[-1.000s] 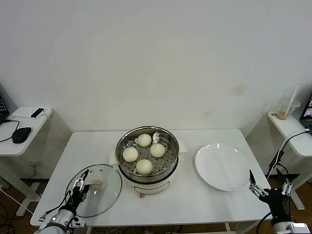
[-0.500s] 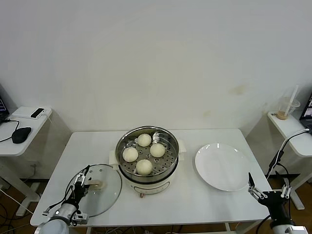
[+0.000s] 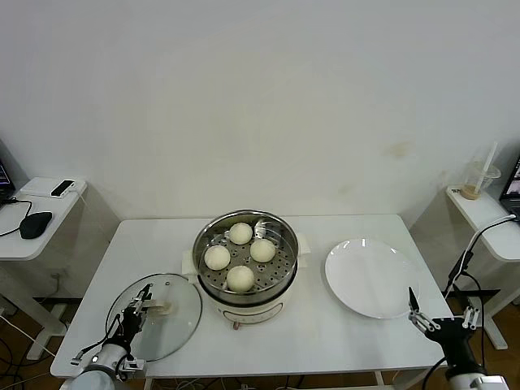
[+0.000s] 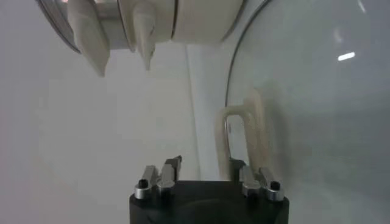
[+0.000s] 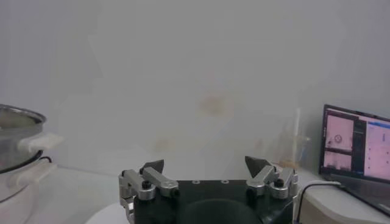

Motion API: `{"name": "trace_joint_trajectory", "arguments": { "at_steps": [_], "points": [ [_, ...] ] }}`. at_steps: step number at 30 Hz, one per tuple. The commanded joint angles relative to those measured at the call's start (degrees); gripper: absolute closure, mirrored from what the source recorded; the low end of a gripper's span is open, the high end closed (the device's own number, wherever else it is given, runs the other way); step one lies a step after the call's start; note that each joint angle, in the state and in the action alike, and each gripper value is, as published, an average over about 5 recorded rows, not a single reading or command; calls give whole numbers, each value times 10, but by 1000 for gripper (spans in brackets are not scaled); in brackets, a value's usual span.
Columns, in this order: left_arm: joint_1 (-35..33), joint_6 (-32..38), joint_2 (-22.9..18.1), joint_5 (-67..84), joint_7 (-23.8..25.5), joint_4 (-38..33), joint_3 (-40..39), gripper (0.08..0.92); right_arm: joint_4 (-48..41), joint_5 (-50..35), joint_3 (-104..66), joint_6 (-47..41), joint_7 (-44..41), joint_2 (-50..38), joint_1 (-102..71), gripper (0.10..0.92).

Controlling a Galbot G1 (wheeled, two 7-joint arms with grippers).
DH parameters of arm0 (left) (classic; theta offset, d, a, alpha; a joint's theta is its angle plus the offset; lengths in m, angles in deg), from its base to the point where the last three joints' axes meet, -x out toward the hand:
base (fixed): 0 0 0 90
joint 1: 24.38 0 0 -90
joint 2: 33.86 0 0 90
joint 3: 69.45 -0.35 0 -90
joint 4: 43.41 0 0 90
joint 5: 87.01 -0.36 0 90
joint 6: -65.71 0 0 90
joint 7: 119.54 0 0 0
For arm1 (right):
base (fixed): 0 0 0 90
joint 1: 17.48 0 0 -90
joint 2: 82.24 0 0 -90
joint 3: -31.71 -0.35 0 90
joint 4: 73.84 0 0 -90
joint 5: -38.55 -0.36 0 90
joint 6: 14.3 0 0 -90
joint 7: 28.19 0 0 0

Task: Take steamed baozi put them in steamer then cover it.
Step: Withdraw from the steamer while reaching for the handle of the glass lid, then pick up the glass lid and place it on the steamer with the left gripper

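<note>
The steamer [image 3: 245,307], a shiny steel pot on a cream base, stands mid-table with several cream-white baozi [image 3: 240,278] on its perforated tray. The cover [image 3: 180,329], a clear glass lid with a cream handle [image 3: 166,308], lies flat on the table left of the pot. My left gripper [image 3: 140,313] is low over the lid, right at the handle's near side. In the left wrist view the handle [image 4: 244,134] lies just ahead of the left gripper [image 4: 205,161], slightly off to one side. My right gripper [image 3: 440,313] hangs open and empty at the table's front right corner.
An empty white plate [image 3: 370,280] lies right of the steamer. A side table [image 3: 32,236] with a mouse and phone stands far left. Another with a plastic cup [image 3: 479,183] stands far right. The right wrist view shows the steamer's edge [image 5: 18,146] and a laptop screen [image 5: 356,146].
My left arm has sunk lower and nearer the table's front edge, staying at the lid's handle. The right gripper has drifted slightly down and left. Pot, baozi and lid have not moved.
</note>
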Motion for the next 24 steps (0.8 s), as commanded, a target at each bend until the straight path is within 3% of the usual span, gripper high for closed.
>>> {"name": "trace_joint_trajectory", "arguments": {
  "at_steps": [1, 6, 9, 24],
  "points": [
    [-7, 7, -3, 6, -14, -11, 4, 675, 6, -1, 4, 3, -2, 0, -4, 203],
    [-19, 10, -5, 5, -33, -36, 15, 814, 10, -1, 6, 4, -2, -1, -7, 203],
    [-33, 8, -3, -2, -42, -58, 28, 853, 12, 1, 11, 4, -2, -1, -8, 203],
    [-70, -6, 53, 33, 7, -144, 119, 854, 21, -1, 25, 1, -3, -16, -3, 203]
  ]
}}
